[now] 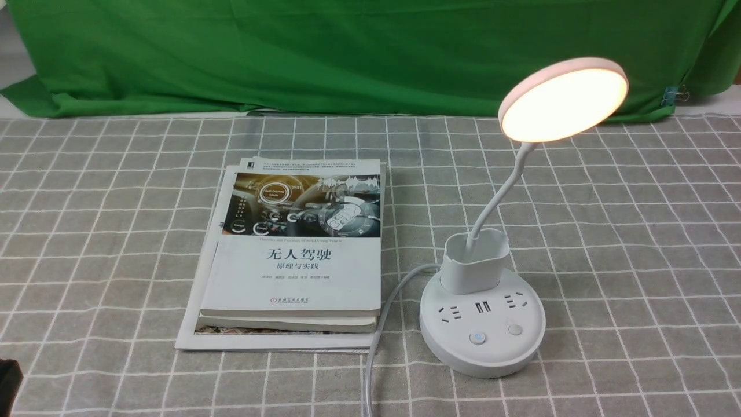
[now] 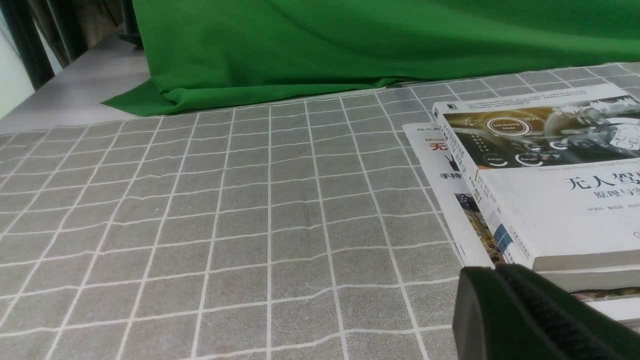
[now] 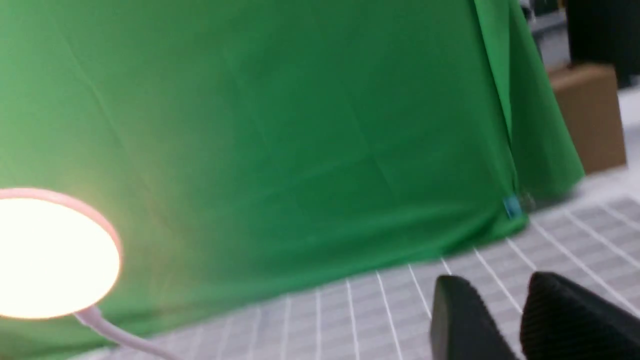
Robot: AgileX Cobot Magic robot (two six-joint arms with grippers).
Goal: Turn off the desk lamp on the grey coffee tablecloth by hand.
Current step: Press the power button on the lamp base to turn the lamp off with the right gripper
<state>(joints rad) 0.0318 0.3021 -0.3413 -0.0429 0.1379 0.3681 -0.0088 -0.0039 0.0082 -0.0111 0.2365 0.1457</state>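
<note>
The desk lamp [image 1: 483, 324] stands on the grey coffee tablecloth [image 1: 637, 243] at the right, its round head [image 1: 564, 99] glowing warm white. Its round base carries sockets and two buttons [image 1: 476, 337], and a white cord [image 1: 382, 324] runs toward the front edge. In the right wrist view the lit head [image 3: 50, 255] shows at one side, and my right gripper [image 3: 497, 280] hangs open above the cloth with nothing between its fingers. My left gripper [image 2: 495, 272] is shut and empty, above the cloth at the front left. The front view shows only a dark corner of the left hand [image 1: 8, 376].
A thick white book [image 1: 301, 255] lies on a larger magazine [image 1: 197, 324] left of the lamp, the cord running along their right edge. A green backdrop cloth [image 1: 347, 52] hangs across the back. A brown box [image 3: 590, 115] stands beyond the cloth's far right.
</note>
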